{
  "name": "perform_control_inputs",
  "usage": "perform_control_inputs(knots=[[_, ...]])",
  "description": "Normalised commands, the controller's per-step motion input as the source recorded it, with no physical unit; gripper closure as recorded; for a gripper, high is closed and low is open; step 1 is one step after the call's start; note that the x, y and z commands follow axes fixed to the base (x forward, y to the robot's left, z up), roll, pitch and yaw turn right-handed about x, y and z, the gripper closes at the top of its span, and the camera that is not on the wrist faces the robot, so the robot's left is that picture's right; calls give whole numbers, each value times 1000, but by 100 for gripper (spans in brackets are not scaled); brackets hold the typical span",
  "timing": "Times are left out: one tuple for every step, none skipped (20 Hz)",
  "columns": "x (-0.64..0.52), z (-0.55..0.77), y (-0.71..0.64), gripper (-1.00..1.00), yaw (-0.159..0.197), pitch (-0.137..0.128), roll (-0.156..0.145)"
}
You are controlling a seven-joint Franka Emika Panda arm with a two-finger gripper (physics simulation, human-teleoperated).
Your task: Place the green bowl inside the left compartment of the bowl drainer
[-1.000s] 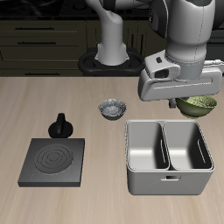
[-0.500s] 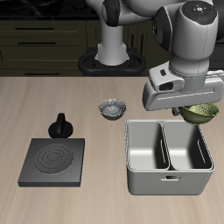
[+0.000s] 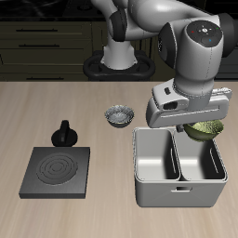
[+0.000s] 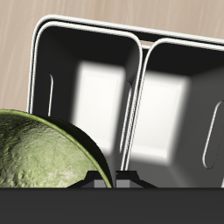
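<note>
The green bowl hangs tilted in my gripper, which is shut on its rim. It sits just above the back rim of the bowl drainer, over the left compartment. In the wrist view the green bowl fills the near foreground beside my gripper. Beyond it the bowl drainer shows both bins open, with nothing in them. The large arm body hides most of my fingers in the exterior view.
A grey-and-white patterned bowl sits on the table behind the drainer's other bin. A flat black burner plate lies near the front edge, with a small black control knob just behind it.
My gripper has carried the green bowl down and toward the table's front, from behind the drainer to just above its back rim. The bowl is still tilted.
</note>
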Motion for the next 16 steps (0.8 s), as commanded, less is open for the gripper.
perform_control_inputs(knots=[[-37, -284, -159, 100, 7, 39, -3], [-44, -222, -6, 100, 30, 26, -17], [-29, -280, -127, 100, 13, 45, -11], [-70, -242, 8, 100, 30, 26, 17], [-40, -224, -144, 100, 55, 28, -16], [-191, -366, 99, 100, 232, -4, -102], [-180, -133, -40, -100, 43, -23, -56], [-105, -287, -7, -100, -4, 99, 124], [-112, -42, -239, -100, -12, 20, -73], [-175, -205, -64, -100, 7, 52, 40], [-219, -134, -260, -100, 4, 45, 20], [-180, -190, 31, -100, -31, 42, 15], [-579, -121, 67, -100, 45, -20, 128], [-308, 4, -20, -100, -26, 15, 51], [-321, 76, 4, -100, -3, -9, 26], [-396, 105, 121, -100, 48, -39, 112]])
